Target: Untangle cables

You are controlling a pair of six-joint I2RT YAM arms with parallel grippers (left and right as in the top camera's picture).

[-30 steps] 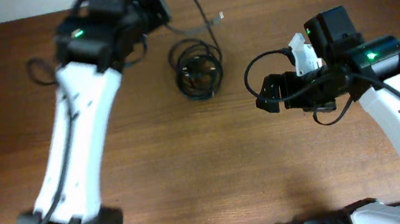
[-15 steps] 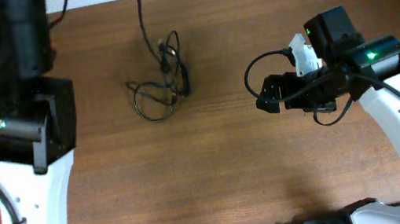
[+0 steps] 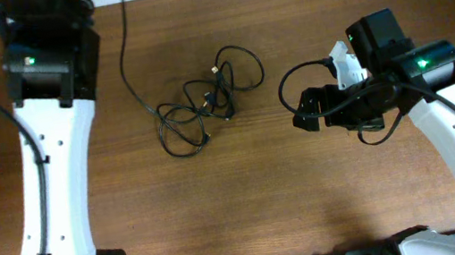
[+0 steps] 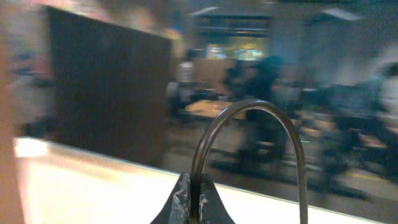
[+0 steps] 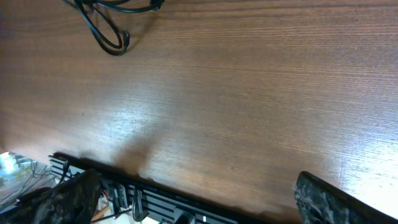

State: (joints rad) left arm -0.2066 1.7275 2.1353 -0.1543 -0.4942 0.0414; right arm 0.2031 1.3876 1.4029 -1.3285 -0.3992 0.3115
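The cables [image 3: 204, 102] lie as a loose tangle of thin black loops on the wooden table, left of centre. One strand [image 3: 125, 61] rises from the tangle and leaves the frame at the top. My left gripper [image 4: 199, 198] is shut on a thin black cable that arches up and comes down to its right [image 4: 301, 180], held high above the table. In the overhead view that gripper is out of frame, past the top edge. My right gripper [image 3: 302, 110] is wide open and empty, right of the tangle. A cable loop [image 5: 107, 32] shows in the right wrist view, far from the right gripper's fingers [image 5: 196, 180].
The wooden table [image 3: 248, 206] fills the view. A black rail [image 5: 161, 202] runs along its near edge. The right arm's own thick black wire [image 3: 292, 77] loops beside its wrist. The left wrist view shows only a blurred room behind the held cable.
My left arm swung from over the coil to the far left and lifted one strand. The tight coil has been pulled out into loose loops and shifted. The right arm has not moved.
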